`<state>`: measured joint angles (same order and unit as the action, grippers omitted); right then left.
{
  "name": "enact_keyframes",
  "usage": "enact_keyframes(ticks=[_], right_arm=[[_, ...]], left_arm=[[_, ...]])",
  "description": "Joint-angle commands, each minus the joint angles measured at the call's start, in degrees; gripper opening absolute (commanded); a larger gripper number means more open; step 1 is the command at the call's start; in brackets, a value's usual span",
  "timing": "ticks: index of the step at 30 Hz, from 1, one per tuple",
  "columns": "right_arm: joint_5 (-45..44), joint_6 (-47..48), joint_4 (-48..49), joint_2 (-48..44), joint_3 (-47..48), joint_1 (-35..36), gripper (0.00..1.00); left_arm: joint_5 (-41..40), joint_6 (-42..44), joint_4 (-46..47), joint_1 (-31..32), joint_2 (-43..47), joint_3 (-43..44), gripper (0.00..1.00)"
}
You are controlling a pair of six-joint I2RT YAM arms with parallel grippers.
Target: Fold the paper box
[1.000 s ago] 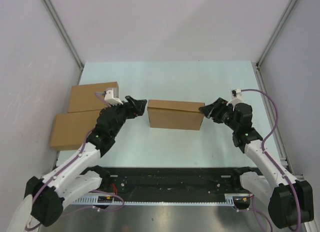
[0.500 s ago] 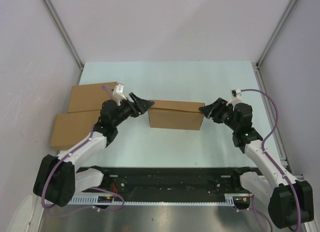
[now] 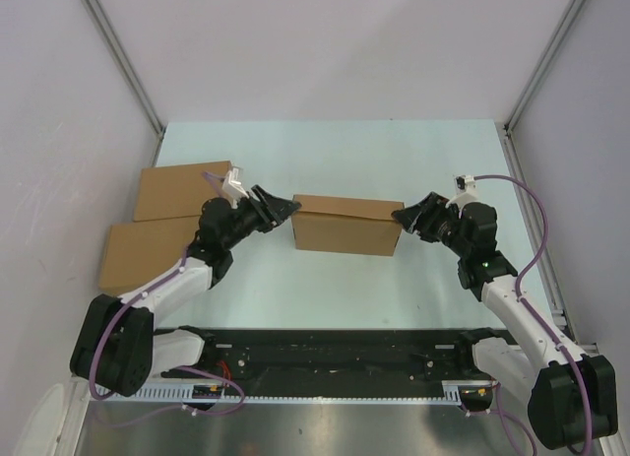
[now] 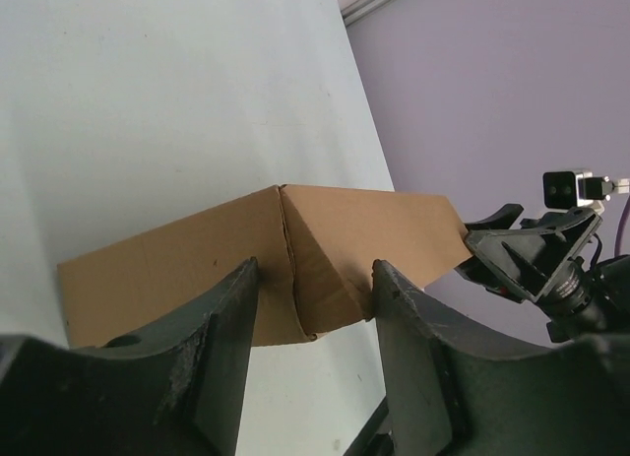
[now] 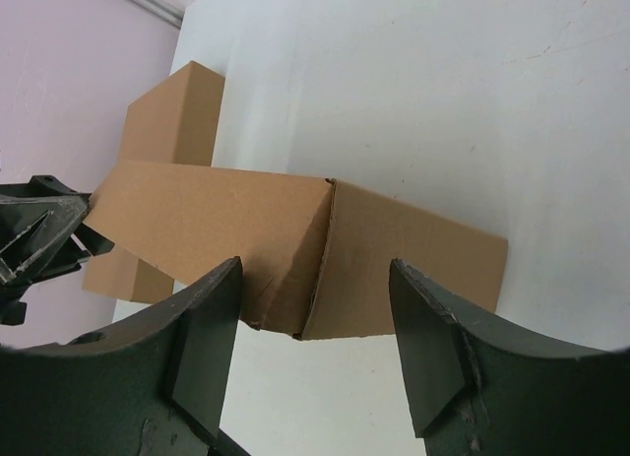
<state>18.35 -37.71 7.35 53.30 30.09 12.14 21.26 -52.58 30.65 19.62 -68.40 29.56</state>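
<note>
Cardboard paper box [image 3: 346,229] midway between bench side edges, flanked by wide-spread left gripper [image 3: 285,207], right gripper [image 3: 401,218]; risks buckling under uneven squeeze.

The paper box [image 3: 346,227] sits mid-table [image 3: 394,151]; two boxes [image 3: 148,254] lie left, perhaps overlapping.

The left gripper [image 4: 313,279] is matt black plastic, faintly scuffed. Just ahead of its jaws, the paper box [image 4: 167,264] is matt brown cardboard; the table [image 4: 148,101] beyond looks smooth and matt.
</note>
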Motion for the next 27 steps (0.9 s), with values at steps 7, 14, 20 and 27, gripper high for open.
enact_keyframes(ticks=[7,14,20,27], right_arm=[[-1.5,2.3,-4.5,-0.1,-0.8,-0.3,0.65],[-2.0,2.8,-5.3,-0.4,-0.8,-0.3,0.64],[-2.2,3.1,-5.5,-0.7,-0.8,-0.3,0.64],[-3.1,2.1,-6.0,-2.2,1.2,-0.5,0.76]], left_arm=[[1.3,-0.9,2.2,-0.5,-1.6,-2.3,0.48],[1.0,-0.9,2.8,-0.5,-4.8,-3.5,0.42],[0.5,-0.2,2.3,-0.5,-6.0,-3.5,0.38],[-0.2,-0.1,1.5,-0.6,-5.4,-4.0,0.38]])
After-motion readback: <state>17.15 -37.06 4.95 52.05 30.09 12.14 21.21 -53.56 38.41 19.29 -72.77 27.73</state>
